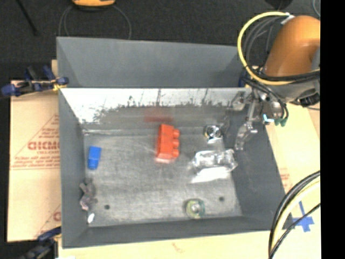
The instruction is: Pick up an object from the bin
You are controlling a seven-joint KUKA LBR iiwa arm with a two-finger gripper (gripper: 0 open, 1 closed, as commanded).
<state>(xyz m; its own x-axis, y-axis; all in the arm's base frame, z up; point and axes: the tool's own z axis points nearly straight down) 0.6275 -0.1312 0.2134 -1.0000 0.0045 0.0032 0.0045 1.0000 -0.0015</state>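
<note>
My gripper (243,134) hangs at the bin's right side, close to the right wall and just above the floor. Directly to its left lies a small shiny metal piece (212,132). Below and left of it, a crumpled clear silvery wrapper (213,164) lies on the floor, its upper right corner near the gripper's tip. Nothing shows in the gripper's grasp. An orange-red studded toy brick (167,143) sits in the middle of the bin, well to the left.
A small blue block (94,157) lies near the left wall. A grey lumpy thing (86,196) rests in the front left corner. A round greenish ball (194,208) sits at the front wall. The arm's orange cover and yellow cables overhang the right rim.
</note>
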